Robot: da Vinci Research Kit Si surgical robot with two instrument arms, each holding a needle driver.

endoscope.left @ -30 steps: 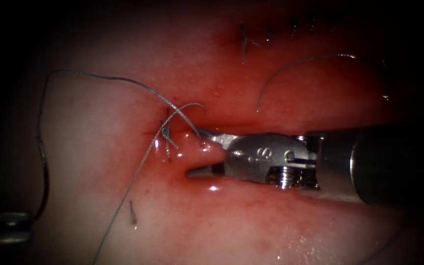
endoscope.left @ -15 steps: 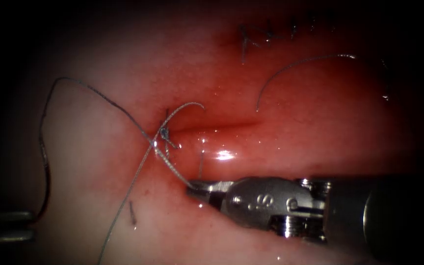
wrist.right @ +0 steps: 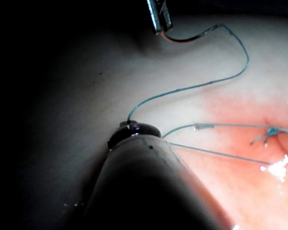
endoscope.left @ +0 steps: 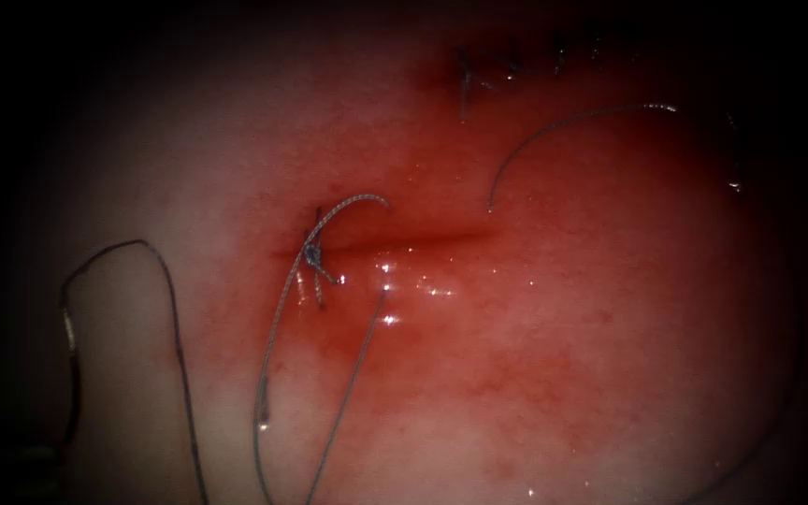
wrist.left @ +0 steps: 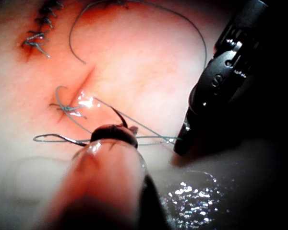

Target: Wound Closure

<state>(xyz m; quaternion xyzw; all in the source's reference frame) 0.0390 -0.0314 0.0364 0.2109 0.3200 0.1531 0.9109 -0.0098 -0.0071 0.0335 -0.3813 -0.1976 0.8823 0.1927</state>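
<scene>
Now, needle (wrist.right: 185, 38): out of the tissue (endoscope.left: 563, 355), clenched in my left pincer (wrist.right: 159, 24) near the end away from the thread, curving off sideways from the jaws.
Thread (wrist.right: 192, 87): loops from the needle's tail to my right pincer (wrist.left: 181, 143), which is clenched on it; two strands lead on from there, one past the knot, the other into the tissue just below the cut.
Knot (endoscope.left: 312, 252): at the left end of the cut (endoscope.left: 413, 243), well apart from both pincers.
Red fluid (endoscope.left: 395, 318): wets the tissue around the cut.
Old stitches (endoscope.left: 516, 64): beyond the cut, far from my pincers.
</scene>
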